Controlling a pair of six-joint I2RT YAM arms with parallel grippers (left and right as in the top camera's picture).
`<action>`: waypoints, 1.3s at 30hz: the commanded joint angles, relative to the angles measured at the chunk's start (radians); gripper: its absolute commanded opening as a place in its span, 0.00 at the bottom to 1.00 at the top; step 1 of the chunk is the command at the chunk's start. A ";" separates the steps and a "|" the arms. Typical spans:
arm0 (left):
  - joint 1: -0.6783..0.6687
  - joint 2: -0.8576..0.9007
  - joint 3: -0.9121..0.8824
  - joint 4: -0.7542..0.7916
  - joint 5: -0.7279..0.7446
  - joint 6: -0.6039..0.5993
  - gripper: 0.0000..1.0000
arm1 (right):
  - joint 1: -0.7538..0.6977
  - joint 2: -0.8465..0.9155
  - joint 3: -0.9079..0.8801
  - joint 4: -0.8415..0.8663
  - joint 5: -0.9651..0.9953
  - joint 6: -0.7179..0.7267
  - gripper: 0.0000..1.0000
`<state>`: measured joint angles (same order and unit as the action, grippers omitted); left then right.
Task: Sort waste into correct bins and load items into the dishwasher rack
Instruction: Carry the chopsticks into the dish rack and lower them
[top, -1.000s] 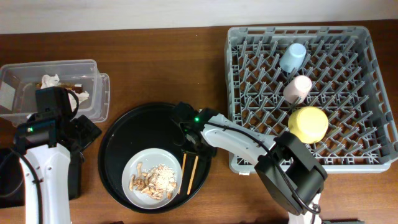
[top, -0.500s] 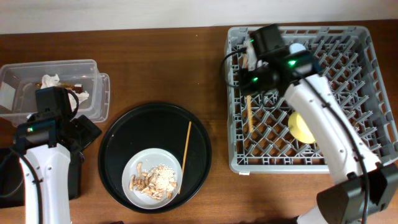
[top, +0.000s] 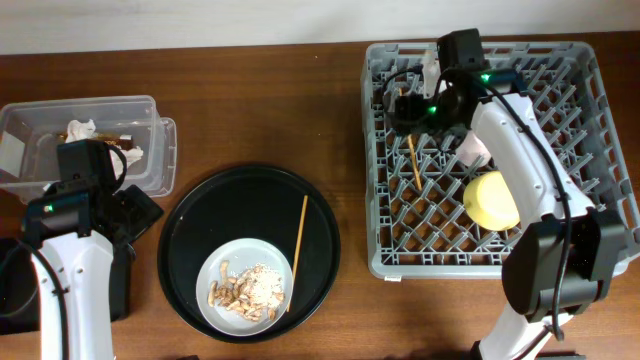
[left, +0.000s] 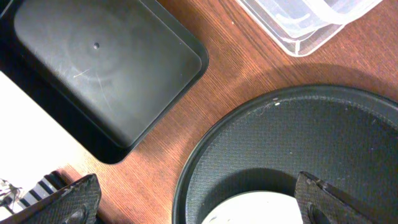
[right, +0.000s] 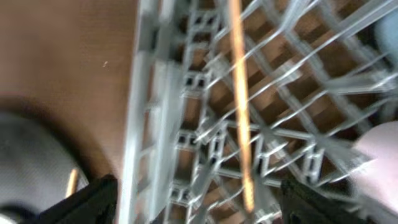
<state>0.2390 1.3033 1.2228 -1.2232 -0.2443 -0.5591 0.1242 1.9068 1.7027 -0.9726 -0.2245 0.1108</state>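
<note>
The grey dishwasher rack (top: 560, 240) holds a yellow bowl (top: 492, 200) and a pink cup (top: 476, 150); the arm hides most of the blue cup. My right gripper (top: 405, 108) hovers over the rack's far left part, open. One wooden chopstick (top: 413, 162) lies on the lattice below it, seen blurred between the spread fingers (right: 87, 202) as chopstick (right: 239, 93). The other chopstick (top: 298, 250) rests on the round black tray beside the plate (top: 215, 300) of food scraps (top: 248, 287). My left gripper (left: 199, 208) is open above the round tray's rim.
The clear tub (top: 150, 110) at the far left holds crumpled tissue (top: 80, 130). The flat black tray (left: 99, 68) lies in front of the tub, left of the round black tray (top: 240, 200). The left arm (top: 75, 200) stands over that corner. The rack's left wall is close to my right fingers.
The right arm carried one chopstick from the round tray to the rack and opened its jaws; the chopstick now lies on the lattice. The left arm has not moved.
</note>
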 joint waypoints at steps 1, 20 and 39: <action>0.005 0.000 0.004 -0.001 -0.014 -0.009 0.99 | 0.021 0.005 0.002 -0.040 -0.122 0.050 0.86; 0.005 0.000 0.004 -0.001 -0.014 -0.009 0.99 | 0.052 0.177 0.002 0.466 0.290 0.080 0.45; 0.005 0.000 0.004 -0.001 -0.014 -0.009 0.99 | 0.046 0.260 0.002 0.516 0.290 -0.010 0.20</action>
<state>0.2390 1.3033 1.2228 -1.2232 -0.2443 -0.5591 0.1719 2.1502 1.7016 -0.4591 0.0528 0.1043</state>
